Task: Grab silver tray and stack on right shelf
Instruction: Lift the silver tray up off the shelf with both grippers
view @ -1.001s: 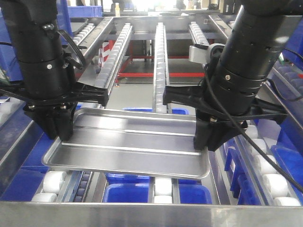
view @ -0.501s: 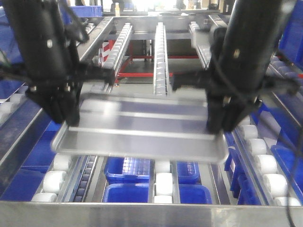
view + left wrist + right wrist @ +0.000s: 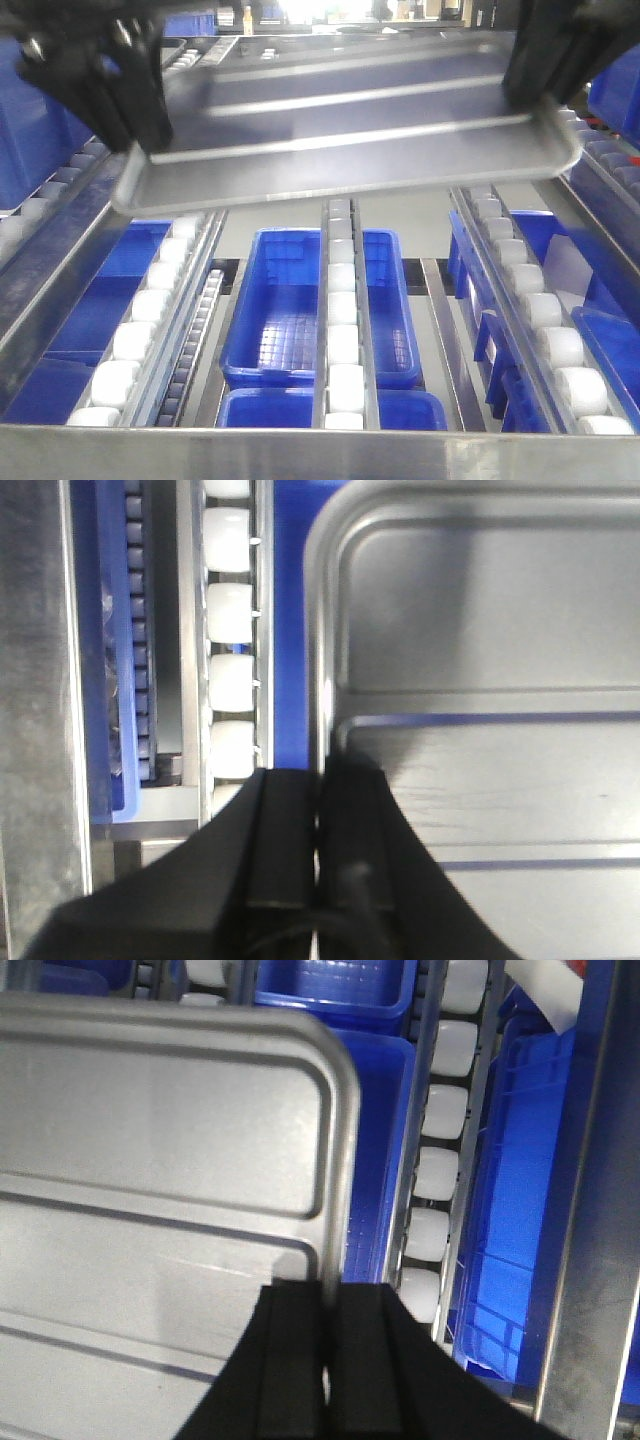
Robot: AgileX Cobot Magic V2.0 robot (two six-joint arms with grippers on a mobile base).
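Roller rack lying nearest: white-roller rails, blue bins showing through gaps beneath.
Silver tray hanging in air above rack, touching no rail, right end riding slightly higher.
Left gripper clamping tray's left rolled rim. Right gripper pinching right rim likewise.
Handling, judged: thin steel, stiff, light, slick. Rim pinches at opposite ends suiting it. Uneven arm motion risking twist or slip.
Right shelf not identifiable in these views.

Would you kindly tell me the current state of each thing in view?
silver tray: held in the air above the roller rails, gripped at both short ends.
left gripper: shut on the tray's rim.
right gripper: shut on the opposite rim.
blue bin: open-topped, looks empty.
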